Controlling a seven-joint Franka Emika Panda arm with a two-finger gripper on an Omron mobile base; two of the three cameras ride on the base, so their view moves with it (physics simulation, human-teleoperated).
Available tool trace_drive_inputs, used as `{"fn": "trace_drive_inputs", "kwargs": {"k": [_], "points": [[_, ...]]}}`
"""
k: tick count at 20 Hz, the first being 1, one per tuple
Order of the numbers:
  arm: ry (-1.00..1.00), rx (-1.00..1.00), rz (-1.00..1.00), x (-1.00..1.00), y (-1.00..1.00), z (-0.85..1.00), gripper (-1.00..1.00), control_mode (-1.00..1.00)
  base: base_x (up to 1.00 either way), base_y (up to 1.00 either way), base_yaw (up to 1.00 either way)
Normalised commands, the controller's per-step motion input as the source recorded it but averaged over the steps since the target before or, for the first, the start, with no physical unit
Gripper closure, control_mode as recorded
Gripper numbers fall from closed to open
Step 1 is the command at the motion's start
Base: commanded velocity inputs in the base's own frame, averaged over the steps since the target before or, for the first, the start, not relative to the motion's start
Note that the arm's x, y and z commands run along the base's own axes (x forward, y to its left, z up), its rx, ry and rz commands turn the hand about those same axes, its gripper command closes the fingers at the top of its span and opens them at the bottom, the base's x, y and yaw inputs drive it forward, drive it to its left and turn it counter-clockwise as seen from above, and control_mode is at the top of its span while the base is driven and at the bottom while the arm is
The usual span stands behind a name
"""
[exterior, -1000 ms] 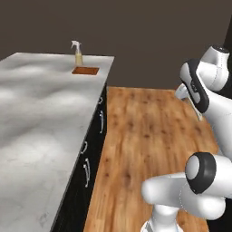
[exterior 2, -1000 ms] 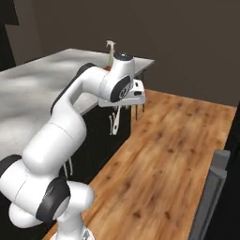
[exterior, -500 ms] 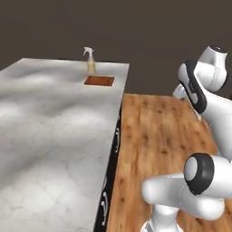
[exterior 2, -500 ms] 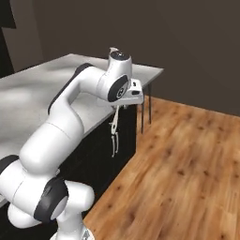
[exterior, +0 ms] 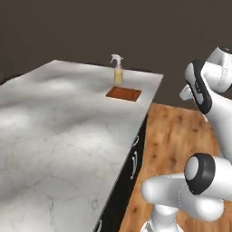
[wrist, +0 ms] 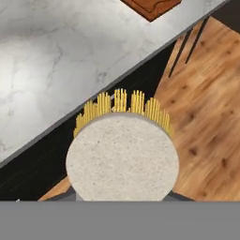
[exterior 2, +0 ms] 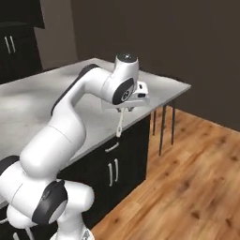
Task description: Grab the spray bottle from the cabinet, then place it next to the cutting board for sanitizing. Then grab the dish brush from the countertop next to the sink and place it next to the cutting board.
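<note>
My gripper is shut on the dish brush, whose slim whitish handle hangs down beside the edge of the island slab. In the hand view the brush's round speckled head with yellow bristles covers my fingertips. The reddish-brown cutting board lies flat near the far end of the slab, and its corner is at the top of the hand view. The spray bottle stands upright just behind the board, touching or nearly touching its far edge.
The broad white-marbled island slab has dark drawer fronts with silver handles on the side facing the wooden floor. Thin dark legs stand under its far end. Dark cabinet fronts are at the back left.
The whole picture has shifted in both base views, so the base has driven; the island slab, board and bottle now look closer. The brush stays in my gripper.
</note>
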Motion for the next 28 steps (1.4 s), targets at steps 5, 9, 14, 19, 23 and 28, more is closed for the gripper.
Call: {"fn": "trace_drive_inputs", "kwargs": {"k": [5,9,14,19,23,28], "points": [[0.0,0.0,0.0,0.0,0.0,0.0,1.0,1.0,1.0,-0.41,0.55],[0.0,0.0,0.0,0.0,0.0,0.0,1.0,1.0,1.0,-0.42,0.69],[0.0,0.0,0.0,0.0,0.0,0.0,1.0,1.0,0.48,-0.37,0.83],[0.0,0.0,0.0,0.0,0.0,0.0,1.0,1.0,0.15,-0.48,0.82],[0.0,0.0,0.0,0.0,0.0,0.0,1.0,1.0,-0.12,-0.87,0.59],[0.0,0.0,0.0,0.0,0.0,0.0,1.0,1.0,-0.83,-1.0,0.0]]}}
